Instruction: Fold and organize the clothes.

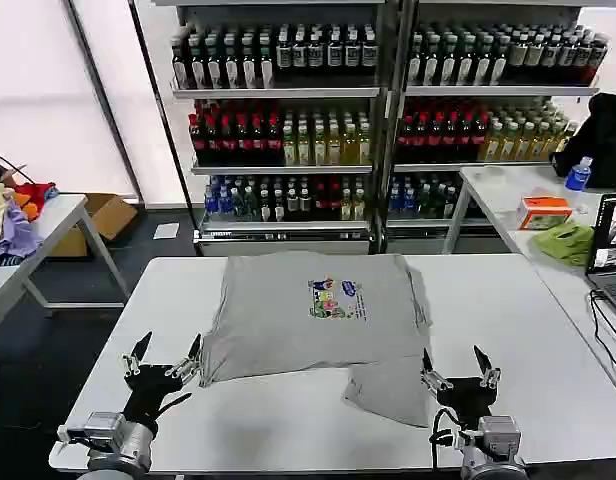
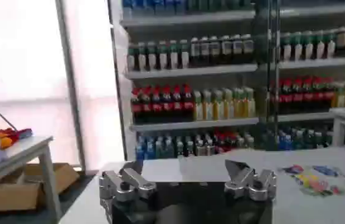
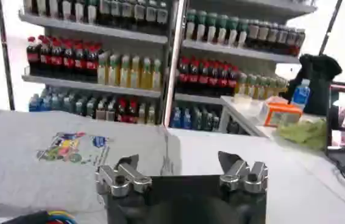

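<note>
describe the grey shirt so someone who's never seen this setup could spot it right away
On the big white table before the drink shelves, between the open left gripper and open right gripper, lies a light grey cotton shirt spread flat. Its small multicoloured chest print sets it apart.

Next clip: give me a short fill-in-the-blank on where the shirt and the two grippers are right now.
1. The grey shirt lies on the white ____.
2. Both grippers' fingers are ____.
3. The left gripper sits at the shirt's near ____ corner.
4. The right gripper holds ____.

Missing words: table; open; left; nothing
</note>
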Robot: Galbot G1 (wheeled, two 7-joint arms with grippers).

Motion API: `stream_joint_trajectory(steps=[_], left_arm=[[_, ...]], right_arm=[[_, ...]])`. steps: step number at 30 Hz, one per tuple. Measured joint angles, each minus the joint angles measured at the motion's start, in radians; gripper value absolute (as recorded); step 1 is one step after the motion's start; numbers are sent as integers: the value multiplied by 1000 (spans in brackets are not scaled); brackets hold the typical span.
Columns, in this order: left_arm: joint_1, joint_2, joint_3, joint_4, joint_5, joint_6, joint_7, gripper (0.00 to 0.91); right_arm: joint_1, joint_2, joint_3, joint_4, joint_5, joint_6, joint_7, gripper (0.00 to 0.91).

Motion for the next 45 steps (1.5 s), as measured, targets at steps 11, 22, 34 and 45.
stream_joint_trajectory(steps=[11, 22, 34, 45], left_arm=[[-5, 24, 50, 45, -32, 53, 14, 907], [-30, 31, 70, 94, -39, 73, 12, 907], [-56, 27, 83, 163, -51, 78, 13, 907], [-69, 25, 93, 206, -54, 83, 12, 907]], right_arm=[[-21, 14, -40, -21, 24, -6, 37, 907], [-15, 31, -78, -58, 36, -22, 60, 907], [4, 55, -116, -97, 29, -24, 76, 907], [13, 67, -137, -130, 26, -29, 90, 907]])
